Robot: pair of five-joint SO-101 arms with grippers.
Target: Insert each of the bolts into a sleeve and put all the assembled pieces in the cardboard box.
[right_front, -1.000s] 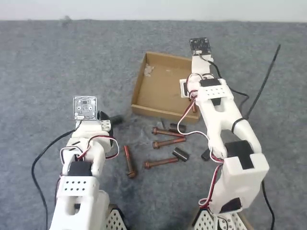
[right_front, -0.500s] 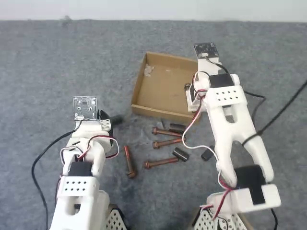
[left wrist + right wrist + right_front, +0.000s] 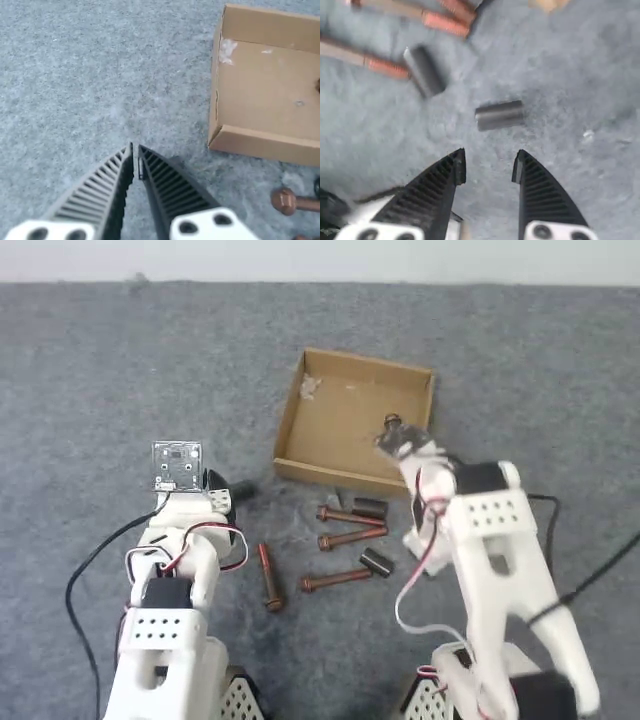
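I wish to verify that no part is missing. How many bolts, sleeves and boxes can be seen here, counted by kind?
Bolts: 5, four on the carpet and one whose head shows inside the box
Sleeves: 4, all lying on the carpet
Cardboard box: 1
Total: 10

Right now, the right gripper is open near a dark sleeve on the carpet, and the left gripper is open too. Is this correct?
No: the left gripper is shut, as the left wrist view shows. The right gripper is open near a dark sleeve on the carpet.
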